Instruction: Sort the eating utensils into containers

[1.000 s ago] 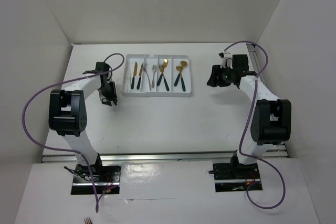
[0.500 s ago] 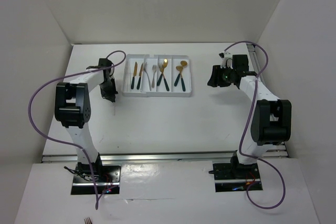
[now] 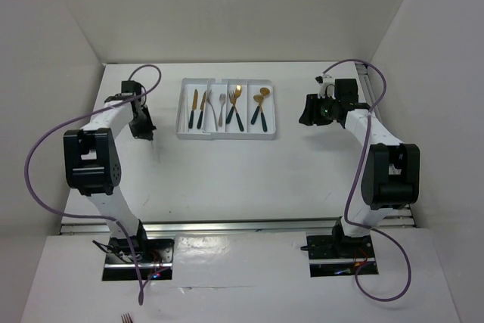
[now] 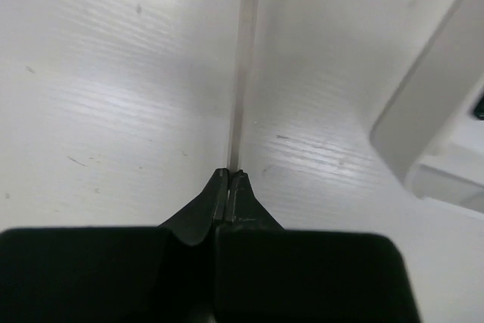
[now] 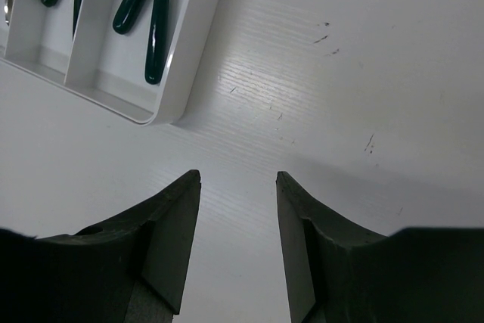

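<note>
Left gripper (image 4: 229, 181) pinched tight on a thin, clear straw-like stick, tray (image 3: 227, 136) off to its right. Right gripper (image 5: 238, 202) part open above the table (image 5: 340, 73), tray corner ahead-left (dark handles peeking). Utensils (image 3: 237, 111) lie inside its compartments.

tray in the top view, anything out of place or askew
Nothing in the tray stands out: the utensils lie lengthwise in its compartments. One oddity: what looks like fork tines pokes in at the bottom edge, off the table.
</note>
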You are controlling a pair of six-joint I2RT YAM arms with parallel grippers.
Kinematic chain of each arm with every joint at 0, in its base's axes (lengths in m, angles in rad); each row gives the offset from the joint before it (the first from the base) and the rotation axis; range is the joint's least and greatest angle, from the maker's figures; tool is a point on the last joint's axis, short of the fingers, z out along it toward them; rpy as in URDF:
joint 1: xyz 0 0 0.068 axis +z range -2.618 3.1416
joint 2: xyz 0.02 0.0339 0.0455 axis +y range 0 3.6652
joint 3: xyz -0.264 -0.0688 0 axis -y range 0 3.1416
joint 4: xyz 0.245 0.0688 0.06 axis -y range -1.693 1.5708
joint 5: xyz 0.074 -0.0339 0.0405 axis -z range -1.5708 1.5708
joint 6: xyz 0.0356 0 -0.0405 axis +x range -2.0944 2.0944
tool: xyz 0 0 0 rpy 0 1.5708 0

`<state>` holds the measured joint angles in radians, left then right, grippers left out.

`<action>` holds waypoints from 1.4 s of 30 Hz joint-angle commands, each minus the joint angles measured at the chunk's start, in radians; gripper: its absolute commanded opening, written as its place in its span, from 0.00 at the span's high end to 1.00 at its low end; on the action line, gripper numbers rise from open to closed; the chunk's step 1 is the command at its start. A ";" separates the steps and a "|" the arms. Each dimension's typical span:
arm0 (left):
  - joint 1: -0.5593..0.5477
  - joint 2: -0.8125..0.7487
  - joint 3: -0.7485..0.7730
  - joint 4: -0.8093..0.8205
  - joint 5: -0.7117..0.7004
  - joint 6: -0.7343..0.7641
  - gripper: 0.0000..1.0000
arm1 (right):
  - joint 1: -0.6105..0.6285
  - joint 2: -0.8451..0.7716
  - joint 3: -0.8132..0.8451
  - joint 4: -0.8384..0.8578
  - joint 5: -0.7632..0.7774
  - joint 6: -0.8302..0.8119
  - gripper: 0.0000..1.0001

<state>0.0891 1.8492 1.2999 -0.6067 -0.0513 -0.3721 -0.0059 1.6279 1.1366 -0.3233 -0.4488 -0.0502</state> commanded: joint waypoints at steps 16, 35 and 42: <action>-0.184 0.214 0.562 0.051 0.292 0.067 1.00 | 0.007 -0.034 0.002 0.027 -0.013 0.000 0.48; -0.152 0.355 0.501 0.031 0.199 0.122 1.00 | 0.007 -0.036 -0.008 0.018 0.005 -0.019 0.49; -0.121 0.326 0.423 0.031 0.199 0.104 1.00 | 0.007 -0.026 0.003 0.018 0.005 -0.019 0.49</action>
<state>-0.0490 2.2112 1.7439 -0.5610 0.1791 -0.2771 -0.0059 1.6272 1.1225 -0.3218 -0.4480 -0.0517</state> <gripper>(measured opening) 0.029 0.512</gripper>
